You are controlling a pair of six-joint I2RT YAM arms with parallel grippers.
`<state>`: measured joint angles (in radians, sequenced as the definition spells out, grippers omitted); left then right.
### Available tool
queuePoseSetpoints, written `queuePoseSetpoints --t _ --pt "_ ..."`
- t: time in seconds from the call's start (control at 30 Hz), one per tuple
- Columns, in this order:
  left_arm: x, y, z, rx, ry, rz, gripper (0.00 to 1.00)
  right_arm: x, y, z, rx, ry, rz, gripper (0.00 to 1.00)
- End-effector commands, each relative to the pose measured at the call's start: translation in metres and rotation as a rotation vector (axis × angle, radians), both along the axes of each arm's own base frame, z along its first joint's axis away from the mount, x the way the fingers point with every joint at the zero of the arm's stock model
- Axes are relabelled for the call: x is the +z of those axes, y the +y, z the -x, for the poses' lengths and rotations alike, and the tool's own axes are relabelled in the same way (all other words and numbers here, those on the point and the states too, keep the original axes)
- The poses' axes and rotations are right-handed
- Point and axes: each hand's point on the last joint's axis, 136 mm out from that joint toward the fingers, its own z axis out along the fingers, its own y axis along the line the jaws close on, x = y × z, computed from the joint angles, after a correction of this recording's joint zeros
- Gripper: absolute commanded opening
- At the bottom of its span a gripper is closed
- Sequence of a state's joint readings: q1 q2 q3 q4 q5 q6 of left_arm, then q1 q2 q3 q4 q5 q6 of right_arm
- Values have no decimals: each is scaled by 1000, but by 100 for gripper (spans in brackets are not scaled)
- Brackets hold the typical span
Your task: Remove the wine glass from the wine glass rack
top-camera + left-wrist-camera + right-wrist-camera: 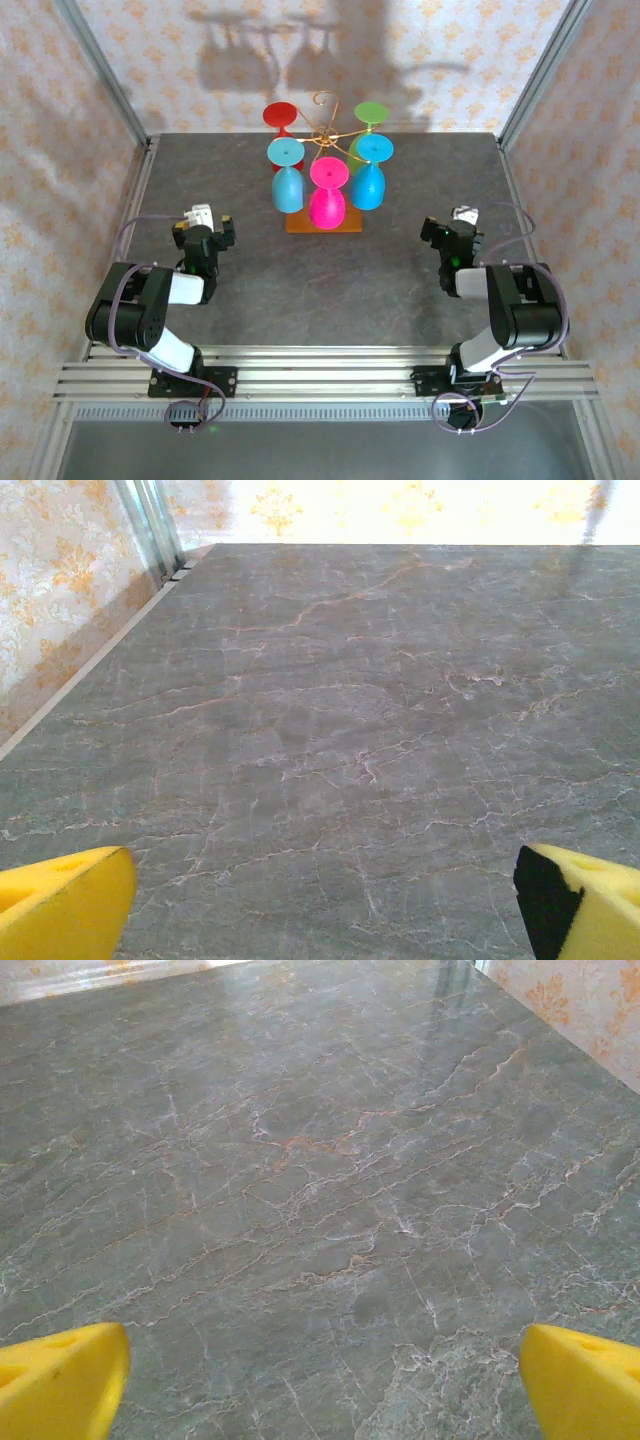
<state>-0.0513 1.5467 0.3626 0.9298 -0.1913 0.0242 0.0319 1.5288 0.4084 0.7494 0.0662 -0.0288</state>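
Top external: wine glass rack (350,226) stands centred near table's (330,290) far edge.

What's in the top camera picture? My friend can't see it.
A gold wine glass rack on a grey table holds, upside down, a red glass, green glass, pink glass and two blue glasses. Nearer, the left end effector and right end effector are open, empty.

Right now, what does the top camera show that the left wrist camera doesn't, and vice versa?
Top: the rack hung with coloured glasses, plus both arms, with the left end effector and right end effector well short of it. Left wrist: a close look at its yellow fingers, spread wide with nothing between. Both: the grey marble table.
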Motion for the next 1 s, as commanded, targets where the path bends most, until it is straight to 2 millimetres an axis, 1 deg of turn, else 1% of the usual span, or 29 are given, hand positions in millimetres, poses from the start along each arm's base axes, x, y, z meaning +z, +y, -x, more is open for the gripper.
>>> queuePoseSetpoints --t 0.0,0.9,0.93,0.97 --pt "7 8 -1 39 -21 4 100 12 -1 -6 -1 -39 13 99" --pt "7 7 -1 37 -22 4 100 12 -1 -6 0 -39 12 99" --pt "7 7 -1 37 -21 5 96 12 -1 -6 0 -40 12 99" --pt "7 8 -1 38 -22 4 85 13 -1 -6 2 -43 14 99"
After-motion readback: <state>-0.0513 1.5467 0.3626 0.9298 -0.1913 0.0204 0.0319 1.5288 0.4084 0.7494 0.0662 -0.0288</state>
